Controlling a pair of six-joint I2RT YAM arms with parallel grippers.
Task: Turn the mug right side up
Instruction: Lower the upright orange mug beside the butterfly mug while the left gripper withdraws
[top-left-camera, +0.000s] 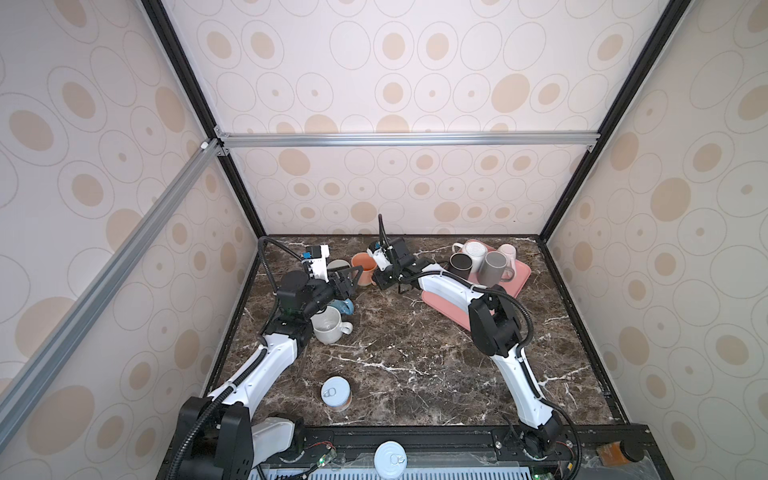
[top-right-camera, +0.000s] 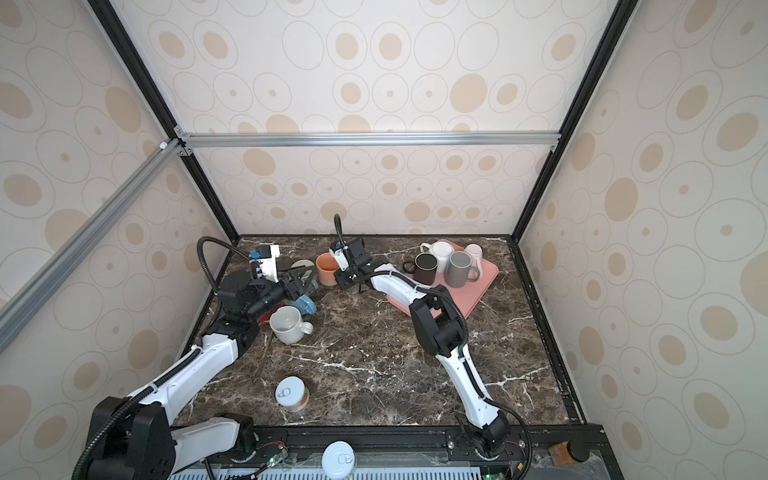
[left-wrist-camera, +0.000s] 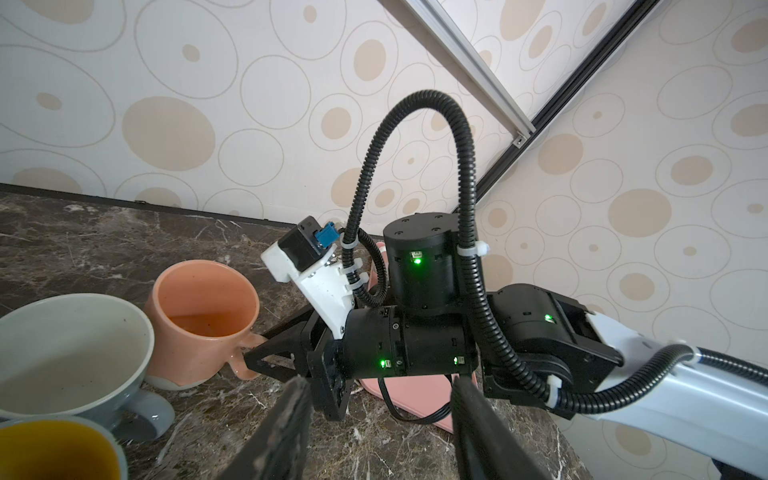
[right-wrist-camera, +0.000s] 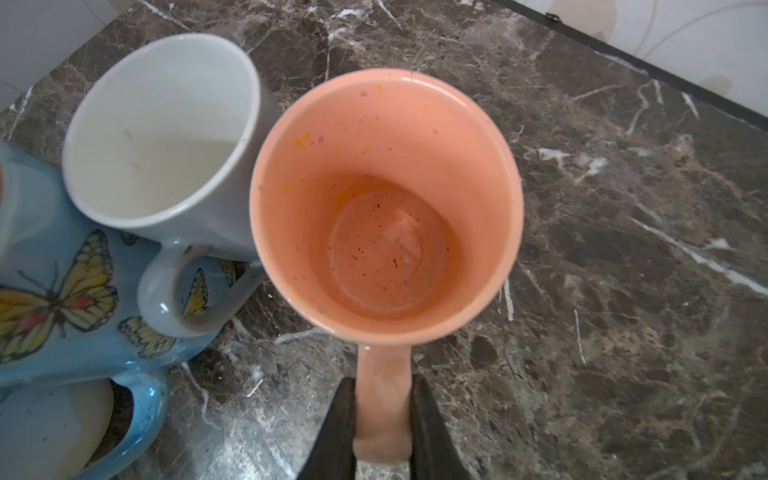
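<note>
Orange mug (top-left-camera: 363, 266) (right-wrist-camera: 386, 208) stands right side up, mouth to the ceiling and base on the dark marble worktop (top-left-camera: 415, 353). It sits at the back, left of centre, in both top views. Speckled glaze shows inside in the right wrist view.

My right end effector (right-wrist-camera: 382, 392) is pinching the mug's handle (right-wrist-camera: 384, 365), one finger pressed on each side. In a top view it (top-left-camera: 379, 277) comes in from the tray side. The left wrist view shows the same grip on the mug (left-wrist-camera: 203, 316).

My left end effector (left-wrist-camera: 380, 382) is spread, with nothing between the fingers. In a top view it (top-left-camera: 345, 282) hangs just beside the orange mug on the other side. I can't tell contact from there; the left wrist view shows it apart.

A grey mug (right-wrist-camera: 166, 137) (top-left-camera: 338, 264) with a white inside stands upright just beside the orange one. I can't tell if the rims touch. The blue butterfly mug (right-wrist-camera: 62, 291) is against the grey mug's handle. A white mug (top-left-camera: 328, 326) stands nearer the front, mouth up, partly under the left arm.

The pink tray (top-left-camera: 519, 278) lies at back right, partly hidden by the right arm. On it are a black mug (top-left-camera: 460, 262), a grey mug (top-left-camera: 494, 266), a white speckled mug (top-left-camera: 476, 249) and a pale pink mug (top-left-camera: 508, 251).

One tin can (top-left-camera: 336, 392) stands on the worktop at the front. Another can (top-left-camera: 390, 459) sits on the front rail.
</note>
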